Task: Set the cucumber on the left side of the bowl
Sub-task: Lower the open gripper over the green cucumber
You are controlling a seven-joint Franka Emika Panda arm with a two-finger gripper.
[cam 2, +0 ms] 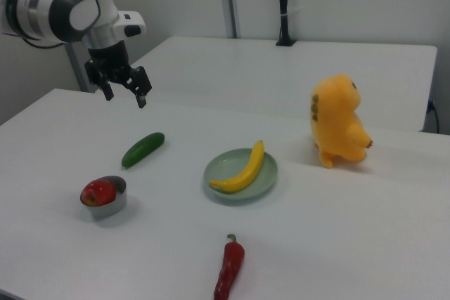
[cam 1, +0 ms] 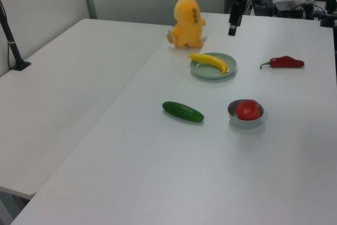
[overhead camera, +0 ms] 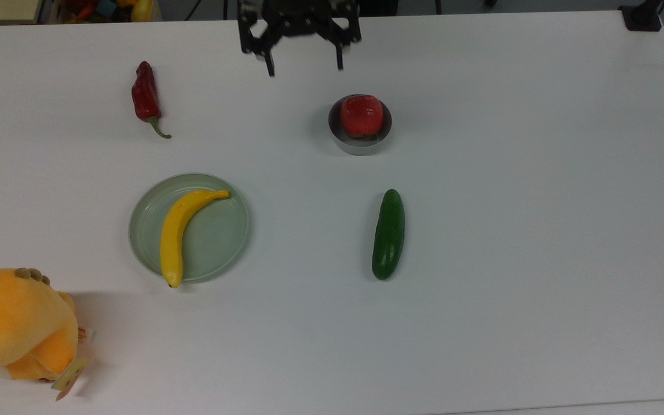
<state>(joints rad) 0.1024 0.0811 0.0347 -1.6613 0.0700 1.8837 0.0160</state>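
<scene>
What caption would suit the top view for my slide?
Open gripper above the table; cucumber lies untouched near the bowl holding an apple.

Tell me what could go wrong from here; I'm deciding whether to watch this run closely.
The cucumber is smooth and round, so it may roll or slip as the open gripper closes. The bowl with the apple sits close by and could be nudged during placement.

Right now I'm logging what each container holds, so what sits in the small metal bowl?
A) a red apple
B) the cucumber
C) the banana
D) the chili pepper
A: a red apple fills the bowl, while the cucumber lies apart on the table.
</scene>
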